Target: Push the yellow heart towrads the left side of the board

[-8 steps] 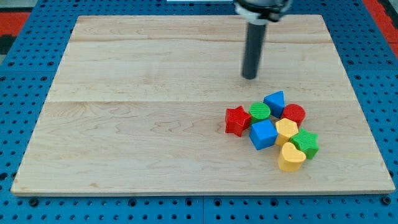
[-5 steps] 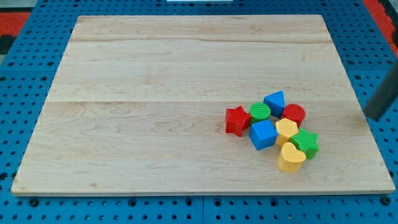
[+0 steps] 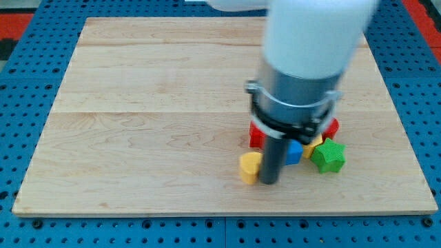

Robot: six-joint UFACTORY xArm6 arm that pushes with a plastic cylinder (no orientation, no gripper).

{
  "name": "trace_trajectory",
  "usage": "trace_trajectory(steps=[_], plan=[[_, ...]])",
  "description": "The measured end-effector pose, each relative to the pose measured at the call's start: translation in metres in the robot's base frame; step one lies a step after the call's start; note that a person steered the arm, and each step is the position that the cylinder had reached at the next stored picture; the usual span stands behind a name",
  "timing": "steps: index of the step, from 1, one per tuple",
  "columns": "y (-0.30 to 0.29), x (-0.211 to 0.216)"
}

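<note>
The yellow heart (image 3: 249,166) lies on the wooden board (image 3: 151,124) in the view's lower middle, left of the block cluster. My tip (image 3: 269,182) is right beside it, touching its right side. The arm's white and grey body fills the view above and hides much of the cluster. Behind the rod I see part of a red star (image 3: 255,136), a blue block (image 3: 295,151), a yellow block (image 3: 315,145), a green star (image 3: 328,155) and a red block (image 3: 333,128).
The board rests on a blue perforated base (image 3: 21,83). The board's bottom edge runs close below the yellow heart and my tip. The other cluster blocks are hidden by the arm.
My rod moved from the view's right edge to the yellow heart's right side. The yellow heart has slid left out of the cluster. The green star has shifted a little to the left.
</note>
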State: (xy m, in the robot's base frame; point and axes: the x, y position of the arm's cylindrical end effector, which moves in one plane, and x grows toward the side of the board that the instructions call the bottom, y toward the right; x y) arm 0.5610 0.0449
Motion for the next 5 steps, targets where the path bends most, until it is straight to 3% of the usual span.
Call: trace_trajectory(steps=[2, 4, 5], plan=[[-0.091, -0.047], [0.01, 0.028], [0.086, 0.014]])
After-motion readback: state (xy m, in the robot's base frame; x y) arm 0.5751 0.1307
